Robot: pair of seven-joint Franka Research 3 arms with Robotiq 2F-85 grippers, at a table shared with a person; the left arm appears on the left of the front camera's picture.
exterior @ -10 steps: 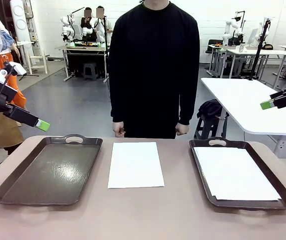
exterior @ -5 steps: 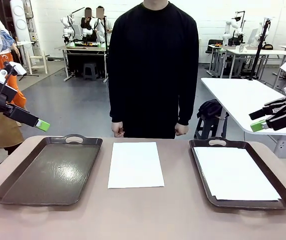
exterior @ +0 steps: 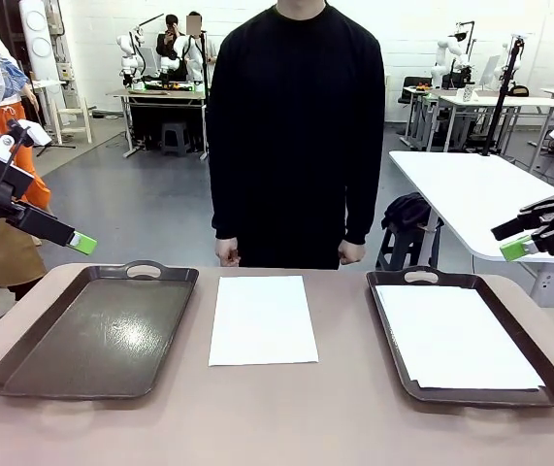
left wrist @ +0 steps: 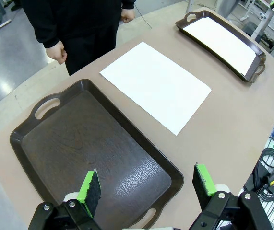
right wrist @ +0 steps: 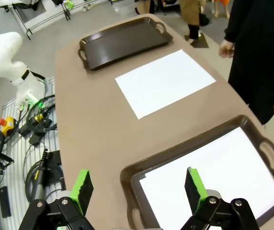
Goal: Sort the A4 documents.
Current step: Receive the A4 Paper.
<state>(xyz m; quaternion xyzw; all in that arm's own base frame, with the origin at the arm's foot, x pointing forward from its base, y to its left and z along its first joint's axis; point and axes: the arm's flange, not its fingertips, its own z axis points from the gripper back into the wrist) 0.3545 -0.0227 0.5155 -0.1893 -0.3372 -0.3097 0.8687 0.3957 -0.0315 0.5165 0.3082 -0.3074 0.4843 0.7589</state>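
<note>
One white A4 document (exterior: pixel 263 318) lies flat on the table's middle between two dark brown trays, and it is also in the left wrist view (left wrist: pixel 155 84) and the right wrist view (right wrist: pixel 164 82). More white paper (exterior: pixel 454 336) fills the right tray (exterior: pixel 480 397). The left tray (exterior: pixel 102 335) holds nothing. My left gripper (exterior: pixel 75 240) hangs open in the air off the table's left side, above that tray's near end (left wrist: pixel 147 186). My right gripper (exterior: pixel 511 239) is open too, hovering beyond the right tray's far right corner (right wrist: pixel 138 188).
A person in a black top stands at the far edge behind the loose sheet, both hands (exterior: pixel 229 252) down at the sides. A white table (exterior: pixel 471 199) stands behind on the right. Bare tabletop (exterior: pixel 257 417) runs along the near edge.
My right gripper has dropped lower, swung in toward the table and eased back to the right. The left arm, the sheets and the trays have not moved.
</note>
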